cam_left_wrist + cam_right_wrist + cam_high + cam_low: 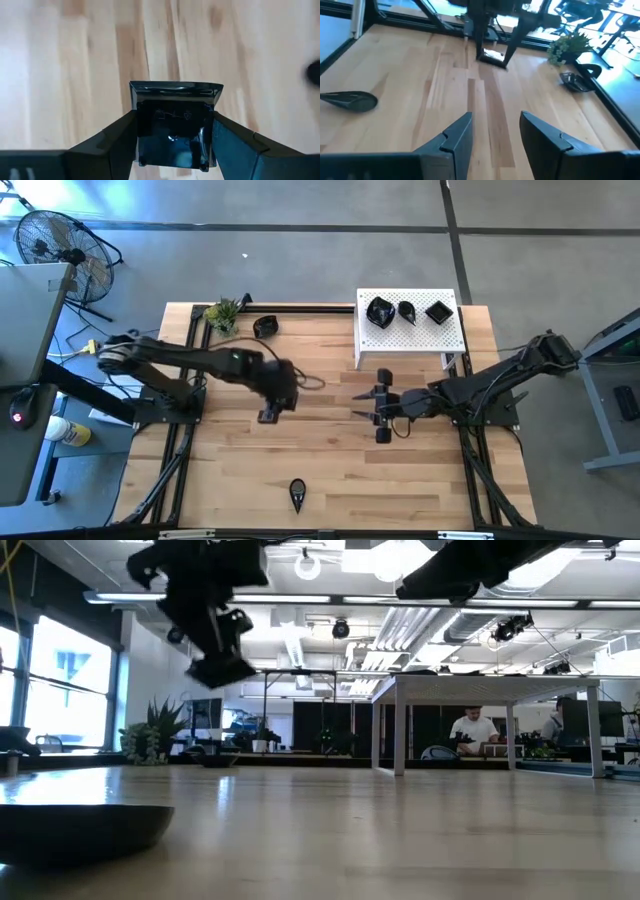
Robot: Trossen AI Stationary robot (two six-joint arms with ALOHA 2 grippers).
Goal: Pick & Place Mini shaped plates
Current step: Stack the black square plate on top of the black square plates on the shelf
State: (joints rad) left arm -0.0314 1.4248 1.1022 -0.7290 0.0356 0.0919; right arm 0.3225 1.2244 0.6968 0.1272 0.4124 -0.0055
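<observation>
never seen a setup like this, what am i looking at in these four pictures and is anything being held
Two dark robot arms work at a light wooden table. One picture looks straight down, one looks level across the tabletop, and one comes from each arm's wrist.

The left gripper holds a small glossy black square plate above the table's middle. The right gripper is open and empty, hovering nearby.

A white perforated platform carries three more small black plates. A black teardrop plate lies near the front edge, and another black plate lies beside a small green plant at the back.
</observation>
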